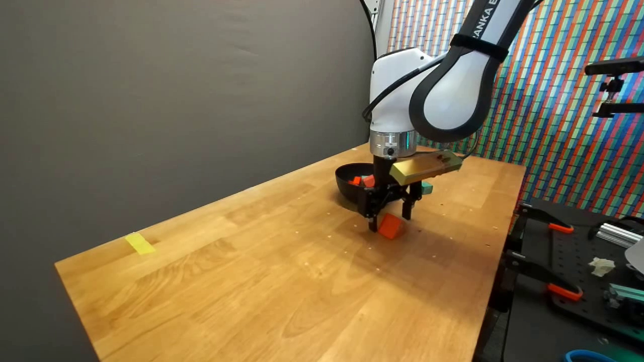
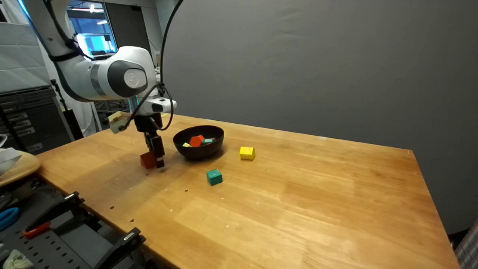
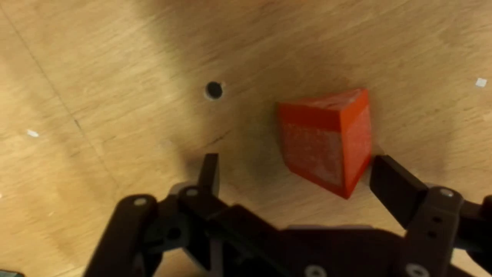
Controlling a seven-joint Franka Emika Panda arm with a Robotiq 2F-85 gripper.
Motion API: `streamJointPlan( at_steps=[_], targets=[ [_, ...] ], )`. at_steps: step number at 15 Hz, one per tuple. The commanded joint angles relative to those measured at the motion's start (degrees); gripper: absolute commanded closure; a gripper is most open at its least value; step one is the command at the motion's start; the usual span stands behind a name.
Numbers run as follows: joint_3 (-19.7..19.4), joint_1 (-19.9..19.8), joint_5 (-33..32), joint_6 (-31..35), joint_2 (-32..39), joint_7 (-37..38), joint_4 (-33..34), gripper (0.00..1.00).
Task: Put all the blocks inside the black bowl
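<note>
Blocks [image 2: 196,141] look about half done, I'd guess: at least a red, a green and a yellow one are sitting in the black bowl [image 2: 198,153], near the end effector [image 1: 390,218]. Three I can see are left on the counter [image 1: 251,286]. A red block [image 3: 323,146] is right at the fingers [image 3: 398,190], closer to one (can't tell if they touch), and they're spread apart, nothing gripped. A green block [image 2: 214,177] lies fairly near the end effector, and a yellow block [image 2: 247,153] out past the bowl. Counter's wood with pale flecks [image 3: 481,82] and small holes [image 3: 213,90], plus a flat yellow strip [image 1: 140,243] way off on the end effector's opposite side from those two. Room's got a plain grey wall [image 1: 176,125], a multicoloured patterned backdrop [image 1: 548,125] and what looks like a window [image 2: 93,37].
</note>
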Motion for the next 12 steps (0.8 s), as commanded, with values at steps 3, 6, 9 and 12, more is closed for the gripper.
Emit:
streamJointPlan(
  at_steps=[3,6,9,12],
  targets=[
    [6.0,-4.1,8.9,-6.2,-3.7,-0.2,-2.3,0.00],
    [6.6,-4.3,10.0,-5.3,-1.5,-0.2,-0.7,0.00],
    [5.6,-3.3,8.5,-4.8,-1.3,2.0,-0.8,0.00],
    [1.5,-0.9,1.5,-4.4,2.3,4.2,1.8,0.00]
  ],
)
